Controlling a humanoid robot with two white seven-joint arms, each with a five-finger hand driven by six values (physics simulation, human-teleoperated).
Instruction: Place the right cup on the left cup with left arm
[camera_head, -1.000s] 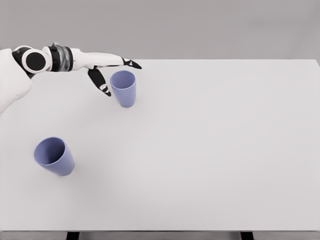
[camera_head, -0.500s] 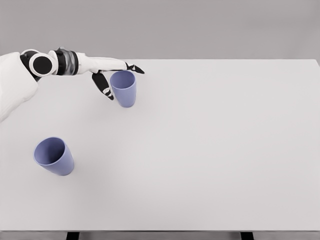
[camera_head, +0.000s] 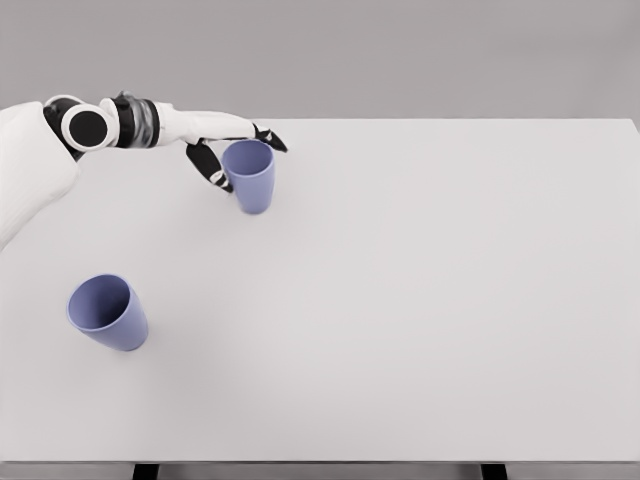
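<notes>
A white table (camera_head: 420, 300) fills most of the head view, seen from above against a plain grey backdrop. Nothing on the arm, the cups or the table carries any readable writing, brand or label.

Starting at the left edge, the robot's white left arm enters at about ten o'clock and reaches to the right across the far side of the table. It shows a round black joint and a dark grey wrist band.

Below it, at about eight o'clock and well apart from the arm, stands the left cup (camera_head: 107, 312). It is a blue-violet tumbler, upright, with its open mouth facing the camera.

Further right, at about eleven o'clock, the left hand (camera_head: 222, 145) meets the right cup (camera_head: 249, 175), a matching blue-violet tumbler standing upright on the table. The hand is white with black fingers (camera_head: 265, 135). The thumb (camera_head: 209, 166) lies against the cup's left side, and the fingers reach around behind its rim. The hand is closing around the cup, but whether the grip is firm cannot be told. The cup's base rests on the table.

The right half of the table holds only bare white surface.
</notes>
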